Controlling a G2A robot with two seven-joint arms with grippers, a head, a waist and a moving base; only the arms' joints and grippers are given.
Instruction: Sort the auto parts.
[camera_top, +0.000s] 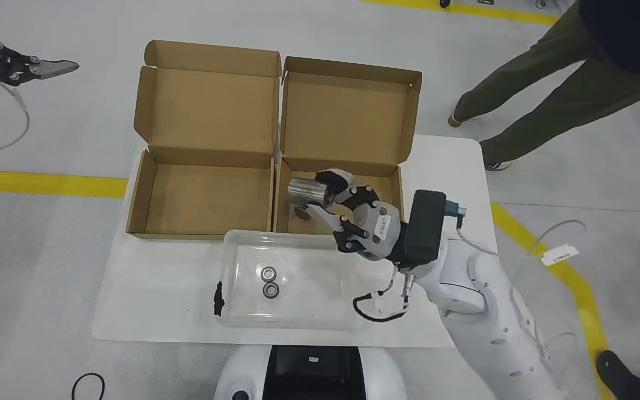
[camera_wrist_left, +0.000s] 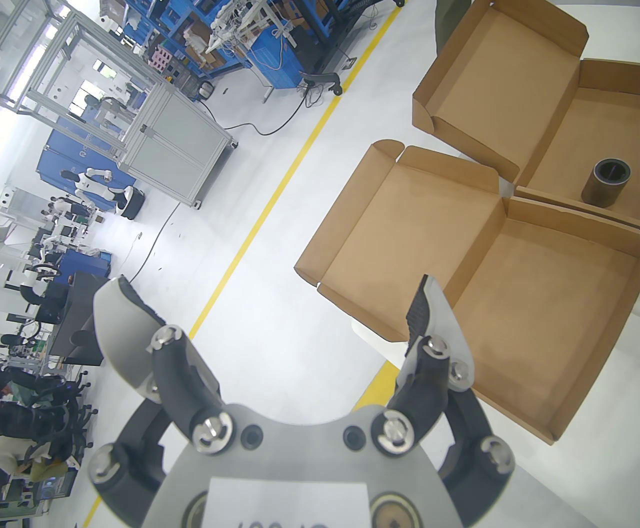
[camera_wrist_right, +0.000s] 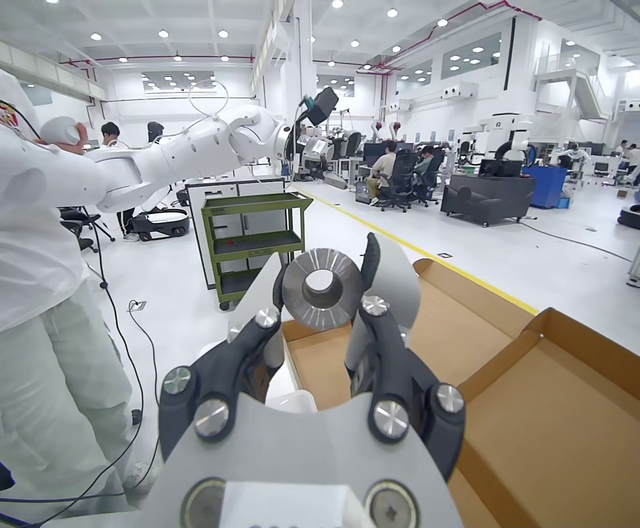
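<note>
Bushing clamped in right gripper above right box; I judged lowering close before release safest, left gripper gaping empty.

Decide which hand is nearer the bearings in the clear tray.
Right. The right hand, gripping a metal sleeve, hangs over the cardboard box just beyond the bearings; the left hand is open, well off the table.
</note>
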